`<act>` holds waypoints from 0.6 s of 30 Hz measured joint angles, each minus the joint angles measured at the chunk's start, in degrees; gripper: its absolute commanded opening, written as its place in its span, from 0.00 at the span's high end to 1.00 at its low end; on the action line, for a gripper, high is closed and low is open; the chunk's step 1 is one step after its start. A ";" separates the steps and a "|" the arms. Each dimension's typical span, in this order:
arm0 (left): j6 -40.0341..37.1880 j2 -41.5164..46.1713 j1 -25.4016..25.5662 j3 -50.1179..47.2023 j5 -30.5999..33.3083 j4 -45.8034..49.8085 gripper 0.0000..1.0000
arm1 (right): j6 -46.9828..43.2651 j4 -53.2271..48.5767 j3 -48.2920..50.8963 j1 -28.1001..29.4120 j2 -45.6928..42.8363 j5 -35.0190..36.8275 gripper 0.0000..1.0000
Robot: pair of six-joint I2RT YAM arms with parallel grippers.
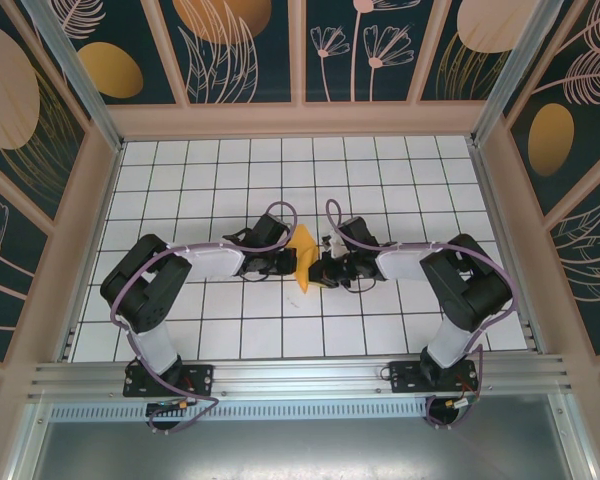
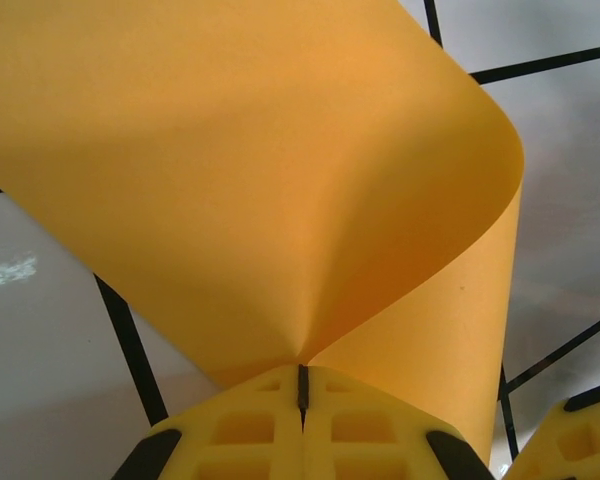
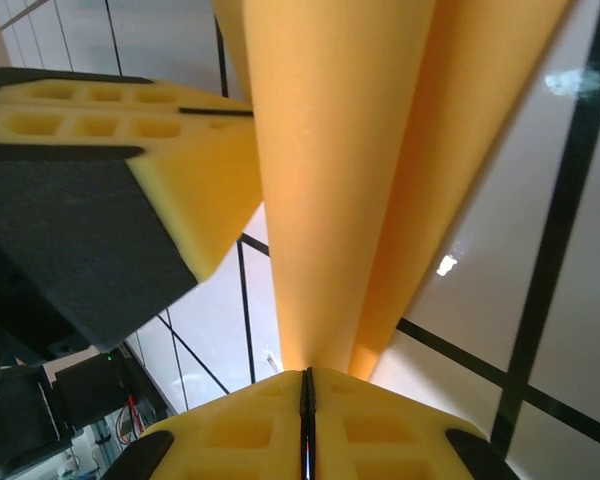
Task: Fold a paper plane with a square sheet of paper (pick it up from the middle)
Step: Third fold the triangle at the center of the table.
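Note:
The square sheet of paper (image 1: pixel 303 252) is orange-yellow and hangs bent between my two grippers at the middle of the table. In the left wrist view the sheet (image 2: pixel 280 180) curls over in a wide loop, and my left gripper (image 2: pixel 302 372) is shut on its lower edge. In the right wrist view the sheet (image 3: pixel 340 150) rises as a narrow doubled band from my right gripper (image 3: pixel 306 375), which is shut on it. Seen from above, the left gripper (image 1: pixel 288 262) and the right gripper (image 1: pixel 317 270) face each other closely, one on each side of the paper. The left gripper's yellow fingers (image 3: pixel 170 150) show close by at upper left.
The white gridded tabletop (image 1: pixel 280 170) lies under both arms, with open squares toward the back and both sides. Patterned walls (image 1: pixel 70 150) enclose it on three sides. A metal rail (image 1: pixel 300 375) runs along the front edge by the arm bases.

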State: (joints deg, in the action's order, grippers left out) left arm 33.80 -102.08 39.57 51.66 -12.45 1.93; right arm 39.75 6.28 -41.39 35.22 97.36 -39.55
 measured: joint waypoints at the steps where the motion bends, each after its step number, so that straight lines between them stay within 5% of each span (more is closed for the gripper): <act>1: -0.07 0.00 0.00 0.00 0.15 0.13 1.00 | 0.04 0.00 -0.20 0.02 0.00 -0.02 0.88; 18: -1.51 0.00 -0.15 0.70 1.40 2.12 1.00 | 1.51 2.10 -4.00 0.02 5.29 1.27 0.88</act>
State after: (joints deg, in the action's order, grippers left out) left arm 32.29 -102.08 39.42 52.36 -11.05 4.05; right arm 41.25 8.38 -45.39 35.24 102.65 -38.28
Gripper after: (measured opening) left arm 0.070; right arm 0.124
